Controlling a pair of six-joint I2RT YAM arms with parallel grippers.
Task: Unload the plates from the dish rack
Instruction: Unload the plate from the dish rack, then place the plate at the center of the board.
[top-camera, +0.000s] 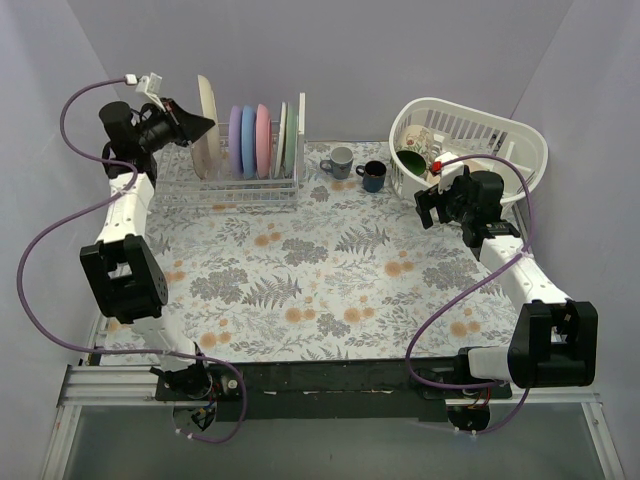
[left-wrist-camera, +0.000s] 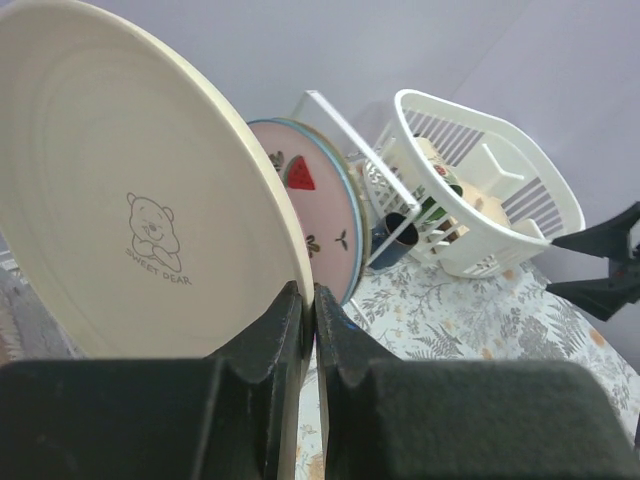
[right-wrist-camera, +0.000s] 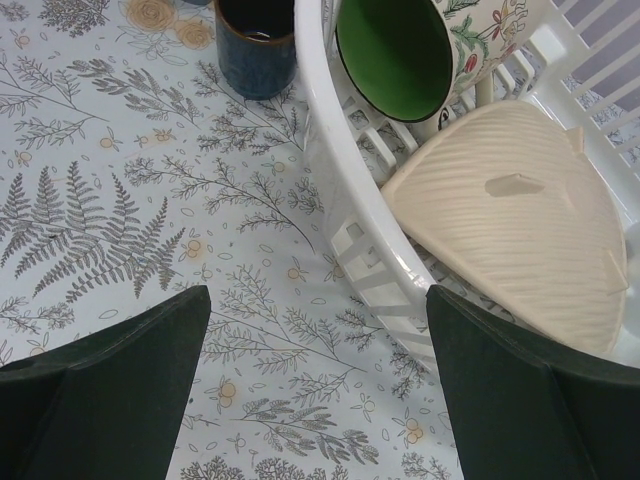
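Observation:
The white wire dish rack (top-camera: 228, 188) stands at the back left with purple (top-camera: 235, 140), blue (top-camera: 248, 140), pink (top-camera: 263, 138) and pale green (top-camera: 288, 138) plates upright in it. A larger cream plate (top-camera: 206, 125) is held up at its left end. My left gripper (top-camera: 203, 127) is shut on that plate's rim. In the left wrist view the fingertips (left-wrist-camera: 309, 300) pinch the cream plate (left-wrist-camera: 130, 200), which bears a bear drawing, and a pink plate (left-wrist-camera: 322, 225) stands behind it. My right gripper (top-camera: 432, 207) is open and empty over the table beside the basket, as the right wrist view (right-wrist-camera: 315, 340) also shows.
A white slotted plastic basket (top-camera: 525, 140) stands at the back right and holds a green-lined mug (right-wrist-camera: 390, 50) and a cream ribbed dish (right-wrist-camera: 520, 220); its rim (right-wrist-camera: 345, 190) lies just ahead of my right gripper. A grey mug (top-camera: 338, 162) and a dark blue mug (top-camera: 373, 176) stand between rack and basket.

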